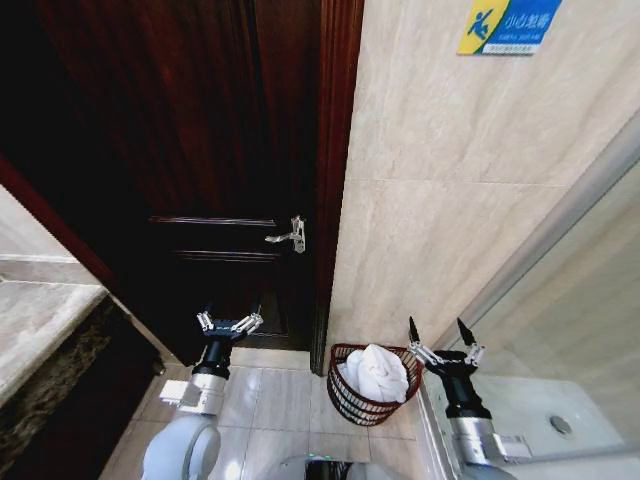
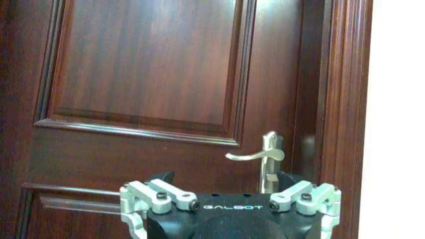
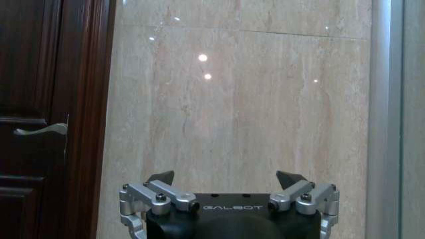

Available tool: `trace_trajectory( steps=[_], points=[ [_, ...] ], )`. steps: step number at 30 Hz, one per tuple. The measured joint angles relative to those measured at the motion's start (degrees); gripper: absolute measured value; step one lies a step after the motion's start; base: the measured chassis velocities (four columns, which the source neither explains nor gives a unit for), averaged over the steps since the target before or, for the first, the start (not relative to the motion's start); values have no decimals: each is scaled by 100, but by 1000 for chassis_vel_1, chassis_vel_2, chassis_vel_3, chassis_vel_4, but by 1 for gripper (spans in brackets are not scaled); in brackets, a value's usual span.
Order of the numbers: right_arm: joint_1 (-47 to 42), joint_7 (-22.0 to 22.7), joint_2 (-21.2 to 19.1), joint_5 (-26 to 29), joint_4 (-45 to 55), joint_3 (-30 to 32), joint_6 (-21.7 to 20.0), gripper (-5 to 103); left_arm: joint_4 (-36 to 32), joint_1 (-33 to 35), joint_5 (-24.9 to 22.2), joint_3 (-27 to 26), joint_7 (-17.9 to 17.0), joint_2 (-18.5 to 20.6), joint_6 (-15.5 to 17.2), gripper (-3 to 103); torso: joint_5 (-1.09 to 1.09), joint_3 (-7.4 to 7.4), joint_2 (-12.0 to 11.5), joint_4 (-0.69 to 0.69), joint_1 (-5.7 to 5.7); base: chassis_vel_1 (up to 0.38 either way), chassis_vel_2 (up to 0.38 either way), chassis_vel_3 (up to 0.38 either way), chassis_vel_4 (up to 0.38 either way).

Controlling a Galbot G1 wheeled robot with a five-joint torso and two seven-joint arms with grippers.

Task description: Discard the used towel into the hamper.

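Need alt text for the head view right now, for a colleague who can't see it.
A white towel lies in the dark woven hamper on the tiled floor beside a dark wooden door. The open left gripper faces the door; the open right gripper hovers beside the hamper.

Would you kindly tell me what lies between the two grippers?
In the head view, the hamper holding the white towel sits between the left gripper and right gripper.

hamper [image 1: 372,392]: dark open-weave, upright on floor | towel [image 1: 378,372]: white, seemingly bunched inside
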Motion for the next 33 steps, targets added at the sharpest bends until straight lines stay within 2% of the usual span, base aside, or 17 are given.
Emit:
trace_trajectory(
  steps=[33],
  points=[
    [0, 0, 0, 0, 0, 0, 0, 100, 0, 0, 0, 0, 0, 0, 0, 100, 0, -1, -1, -1, -1, -4, -4, -5, -4]
  ],
)
